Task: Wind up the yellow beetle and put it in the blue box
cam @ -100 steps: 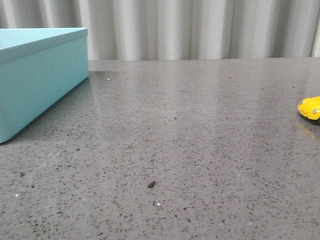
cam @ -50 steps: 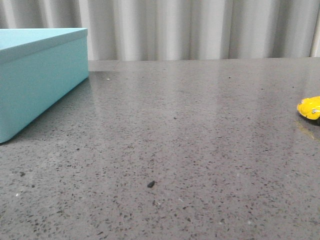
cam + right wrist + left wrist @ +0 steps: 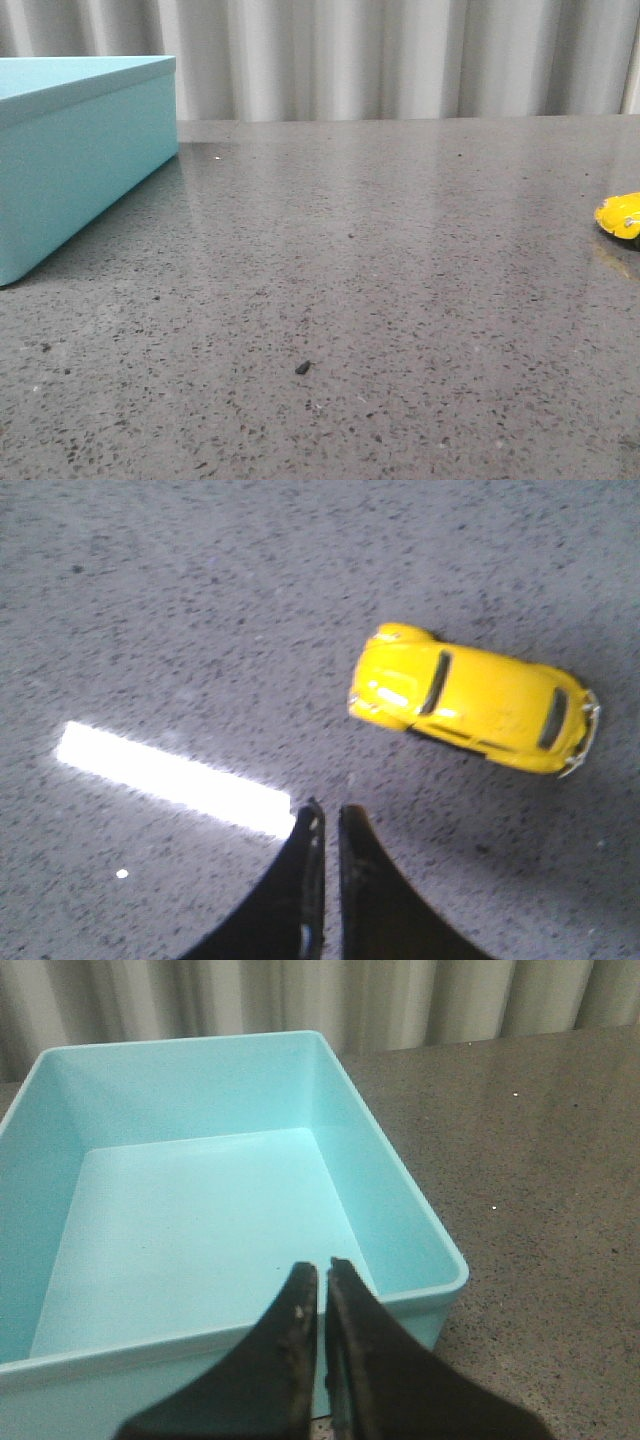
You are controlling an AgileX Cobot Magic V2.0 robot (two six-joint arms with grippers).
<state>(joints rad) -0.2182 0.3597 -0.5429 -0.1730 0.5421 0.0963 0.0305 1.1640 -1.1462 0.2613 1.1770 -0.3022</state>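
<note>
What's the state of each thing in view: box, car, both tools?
blue box: open, no lid on it, empty inside.
yellow beetle: upright on its wheels on the table, not held.
left tool: shut, empty, above the box's near wall.
right tool: shut, empty, clear of the beetle.

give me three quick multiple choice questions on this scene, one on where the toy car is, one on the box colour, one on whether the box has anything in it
1. Where does the small glossy yellow toy beetle car sit?
A. inside the box
B. on the grey speckled table
C. between gripper fingers

2. What colour is the large rectangular box?
A. light turquoise-blue
B. red
C. white

3. What is the box's state?
A. lidded
B. open and full
C. open and empty

Answers: 1 B, the right wrist view shows the car resting on the table, apart from the right gripper. 2 A, both views show turquoise-blue walls. 3 C, the left wrist view shows its bare floor beyond the left gripper.
</note>
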